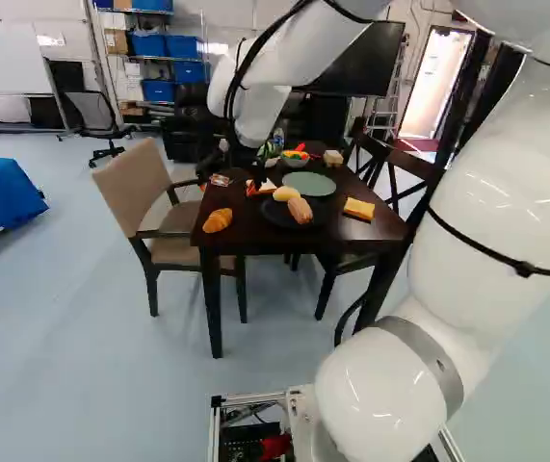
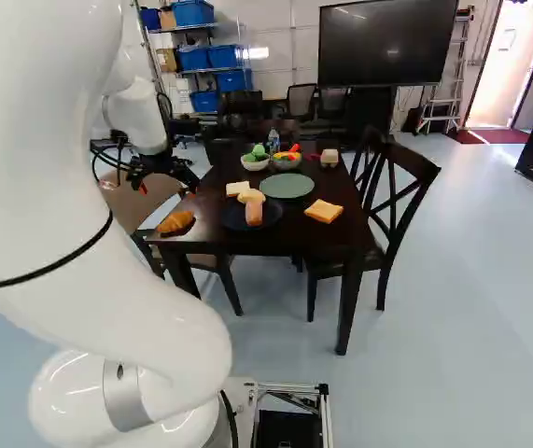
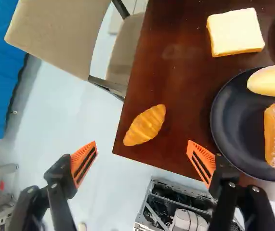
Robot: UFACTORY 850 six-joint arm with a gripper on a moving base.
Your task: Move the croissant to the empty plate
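Observation:
In the right base view my gripper [image 2: 164, 184] hangs above the table's near left corner, over the croissant [image 2: 175, 222]. The wrist view shows the gripper [image 3: 141, 162] open, fingers wide apart with nothing between them. Ahead of the fingers, the golden croissant [image 3: 145, 126] lies on the dark table [image 3: 176, 82] close to its corner. A round green plate [image 2: 287, 186] stands empty farther across the table; only its edge shows in the wrist view.
A black plate [image 3: 229, 130] holding two bread pieces is beside the croissant. White bread [image 3: 236, 31] lies behind it. An orange-edged slice [image 2: 324, 211] and bowls [image 2: 287, 161] are on the table. A beige chair [image 1: 144, 183] stands at its left, dark chairs [image 2: 392, 196] at its right.

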